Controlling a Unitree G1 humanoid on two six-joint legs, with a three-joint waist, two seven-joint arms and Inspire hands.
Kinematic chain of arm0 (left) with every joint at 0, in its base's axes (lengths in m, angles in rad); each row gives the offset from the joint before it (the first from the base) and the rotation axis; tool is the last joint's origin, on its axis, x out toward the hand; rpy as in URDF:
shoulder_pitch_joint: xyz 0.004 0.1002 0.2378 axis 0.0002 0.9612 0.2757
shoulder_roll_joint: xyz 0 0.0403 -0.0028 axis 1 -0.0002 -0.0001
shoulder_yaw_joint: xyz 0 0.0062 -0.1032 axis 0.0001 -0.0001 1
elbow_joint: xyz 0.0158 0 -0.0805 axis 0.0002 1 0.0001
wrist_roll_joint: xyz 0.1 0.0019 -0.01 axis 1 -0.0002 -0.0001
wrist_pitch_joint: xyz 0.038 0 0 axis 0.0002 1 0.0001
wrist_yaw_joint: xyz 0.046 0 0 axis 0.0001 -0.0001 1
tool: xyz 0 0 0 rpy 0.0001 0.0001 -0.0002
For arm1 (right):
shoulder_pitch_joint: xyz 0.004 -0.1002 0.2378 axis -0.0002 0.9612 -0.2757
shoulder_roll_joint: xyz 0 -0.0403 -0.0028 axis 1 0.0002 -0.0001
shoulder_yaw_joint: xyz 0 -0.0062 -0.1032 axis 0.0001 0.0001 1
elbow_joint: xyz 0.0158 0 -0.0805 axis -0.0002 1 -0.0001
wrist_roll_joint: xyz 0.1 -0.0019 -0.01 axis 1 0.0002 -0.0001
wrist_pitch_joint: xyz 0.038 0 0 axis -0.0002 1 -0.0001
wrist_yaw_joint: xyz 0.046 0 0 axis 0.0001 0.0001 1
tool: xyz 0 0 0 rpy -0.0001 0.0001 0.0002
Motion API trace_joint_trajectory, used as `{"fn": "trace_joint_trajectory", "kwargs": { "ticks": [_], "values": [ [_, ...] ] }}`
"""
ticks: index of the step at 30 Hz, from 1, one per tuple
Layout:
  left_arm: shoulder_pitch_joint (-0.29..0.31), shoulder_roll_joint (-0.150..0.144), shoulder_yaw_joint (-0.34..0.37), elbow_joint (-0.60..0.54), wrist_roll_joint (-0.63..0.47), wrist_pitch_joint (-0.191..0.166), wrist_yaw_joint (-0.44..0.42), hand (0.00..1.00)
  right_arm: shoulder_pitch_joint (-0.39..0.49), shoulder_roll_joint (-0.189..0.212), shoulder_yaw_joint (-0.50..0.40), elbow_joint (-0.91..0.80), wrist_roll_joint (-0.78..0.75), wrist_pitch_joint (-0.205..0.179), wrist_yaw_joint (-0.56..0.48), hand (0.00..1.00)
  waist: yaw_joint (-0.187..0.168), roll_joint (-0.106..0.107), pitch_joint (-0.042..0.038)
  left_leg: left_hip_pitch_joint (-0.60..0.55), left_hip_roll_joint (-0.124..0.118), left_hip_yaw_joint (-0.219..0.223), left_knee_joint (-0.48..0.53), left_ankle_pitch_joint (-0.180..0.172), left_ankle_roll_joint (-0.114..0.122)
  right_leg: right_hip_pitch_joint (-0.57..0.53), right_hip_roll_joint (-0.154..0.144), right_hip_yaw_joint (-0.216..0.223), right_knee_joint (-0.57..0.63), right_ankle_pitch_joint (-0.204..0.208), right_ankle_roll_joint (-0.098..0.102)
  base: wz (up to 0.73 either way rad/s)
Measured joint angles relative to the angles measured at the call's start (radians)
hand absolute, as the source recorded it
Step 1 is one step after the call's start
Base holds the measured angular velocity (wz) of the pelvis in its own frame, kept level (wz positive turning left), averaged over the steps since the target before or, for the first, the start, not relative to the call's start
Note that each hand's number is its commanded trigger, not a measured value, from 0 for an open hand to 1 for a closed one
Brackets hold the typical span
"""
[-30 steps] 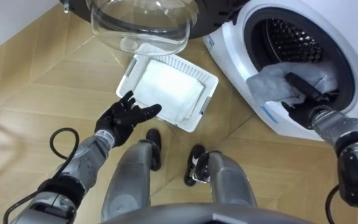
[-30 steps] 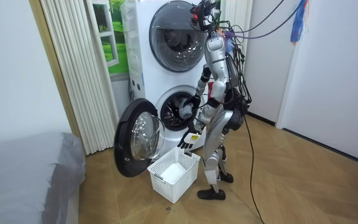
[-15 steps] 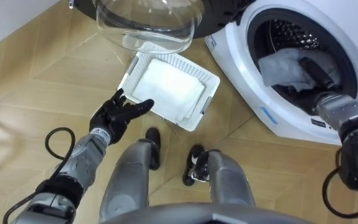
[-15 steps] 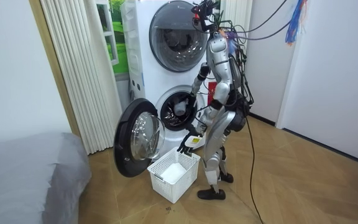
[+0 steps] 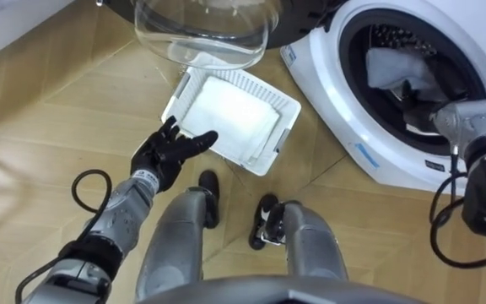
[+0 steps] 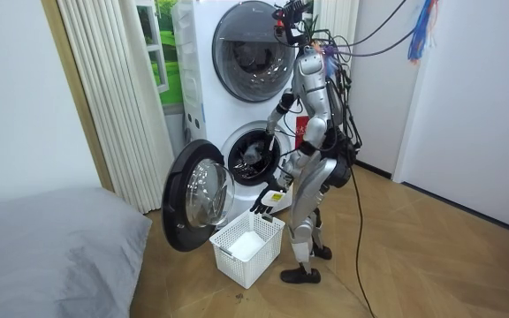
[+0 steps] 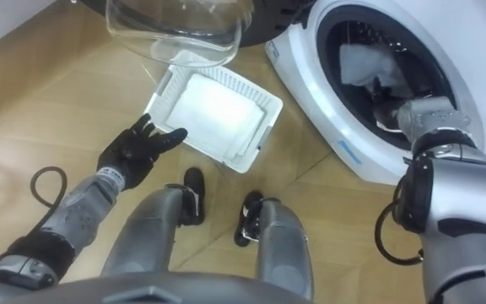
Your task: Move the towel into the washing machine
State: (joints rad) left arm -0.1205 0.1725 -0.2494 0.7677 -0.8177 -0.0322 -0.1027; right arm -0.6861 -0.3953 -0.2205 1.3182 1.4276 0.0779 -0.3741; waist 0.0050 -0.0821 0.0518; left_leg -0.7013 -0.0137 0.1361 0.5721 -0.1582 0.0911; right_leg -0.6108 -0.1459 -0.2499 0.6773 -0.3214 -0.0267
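Pushed the towel (image 5: pixel 391 66) off the door rim and deep into the drum (image 5: pixel 388 34) over the last second, and swung the left hand (image 5: pixel 169 152) slightly nearer the basket (image 5: pixel 287 127). Has the towel lying inside the washing machine (image 5: pixel 344 127) now, at 2 o'clock from the feet, with the right hand (image 5: pixel 422 93) half buried beside it; cannot tell whether holding or let go. Holds the left hand out at 10 o'clock, spread and empty.

Could drag the towel back out on withdrawal, if snagged. Could also leave a corner over the rim for the door (image 5: pixel 201 34) to trap.

Counted:
- one towel in the drum
- one folded white cloth (image 5: pixel 230 114) in the basket at 12 o'clock
- one basket
- one open door
- two machines, counting the upper machine (image 6: pixel 253 40) stacked above
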Motion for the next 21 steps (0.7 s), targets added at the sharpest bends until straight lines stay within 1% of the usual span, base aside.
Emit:
{"fn": "trace_joint_trajectory", "kwargs": {
  "ticks": [1, 3, 7, 10, 13, 15, 18, 21],
  "values": [
    [0.0, -0.002, -0.001, -0.002, -0.002, -0.003, 0.005, 0.0, 0.0, 0.0, 0.0, -0.003, 0.0, -0.006, -0.007, 0.0, 0.0, 0.003, 0.0002, 0.0, 0.0, 0.0, 0.0, 0.0, 0.0, 0.0, 0.0, 0.0, 0.0, 0.0, 0.0, 0.0],
    [0.0, -0.008, 0.0, -0.002, -0.002, -0.016, 0.013, 0.0, 0.0, 0.0, 0.0, -0.006, 0.0, -0.031, -0.031, 0.0, 0.001, 0.011, 0.0, -0.001, 0.0, 0.003, -0.002, 0.0, 0.0, -0.001, -0.001, 0.001, 0.0, -0.001, 0.001, 0.0],
    [-0.001, -0.008, 0.001, -0.002, -0.002, -0.027, 0.019, 0.0, 0.001, 0.0, 0.0, -0.008, 0.001, -0.047, -0.053, 0.0, 0.001, 0.012, -0.0004, 0.0, -0.001, 0.005, -0.003, 0.0, 0.0, 0.0, -0.002, -0.001, 0.0, -0.003, 0.002, 0.02],
    [-0.001, -0.008, 0.004, -0.002, 0.004, -0.045, 0.036, 0.0, 0.003, 0.0, 0.001, -0.008, 0.006, -0.065, -0.07, 0.0, 0.004, 0.012, -0.0006, 0.001, -0.001, 0.013, -0.005, 0.002, 0.003, 0.002, -0.005, -0.003, -0.001, -0.003, 0.003, 0.03],
    [-0.001, -0.007, -0.001, -0.002, 0.006, -0.05, 0.05, 0.0, 0.03, 0.0, 0.002, -0.021, 0.021, -0.084, -0.072, 0.0, 0.017, 0.013, -0.0011, 0.015, -0.001, 0.018, -0.015, 0.003, 0.006, 0.015, -0.007, -0.003, -0.008, -0.002, 0.005, 0.0],
    [-0.001, -0.004, 0.0, -0.002, 0.006, -0.05, 0.055, 0.0, 0.064, 0.0, 0.002, -0.038, 0.024, -0.1, -0.069, 0.0, 0.021, 0.02, -0.0047, 0.03, -0.001, 0.02, -0.027, 0.005, 0.01, 0.033, -0.005, -0.008, -0.024, 0.0, 0.009, 0.07],
    [0.004, -0.002, 0.004, 0.002, 0.026, -0.05, 0.055, 0.0, 0.098, 0.0, 0.002, -0.042, 0.038, -0.102, -0.06, 0.0, 0.023, 0.025, -0.0078, 0.066, -0.002, 0.019, -0.046, 0.005, 0.01, 0.075, -0.004, -0.016, -0.049, 0.003, 0.013, 0.05],
    [0.003, -0.001, 0.017, 0.015, 0.054, -0.051, 0.05, 0.0, 0.136, 0.003, 0.002, -0.052, 0.054, -0.102, -0.058, 0.0, 0.03, 0.031, -0.0114, 0.116, -0.005, 0.023, -0.073, 0.005, 0.01, 0.124, 0.001, -0.009, -0.08, 0.007, 0.018, -0.04]
  ]
}}
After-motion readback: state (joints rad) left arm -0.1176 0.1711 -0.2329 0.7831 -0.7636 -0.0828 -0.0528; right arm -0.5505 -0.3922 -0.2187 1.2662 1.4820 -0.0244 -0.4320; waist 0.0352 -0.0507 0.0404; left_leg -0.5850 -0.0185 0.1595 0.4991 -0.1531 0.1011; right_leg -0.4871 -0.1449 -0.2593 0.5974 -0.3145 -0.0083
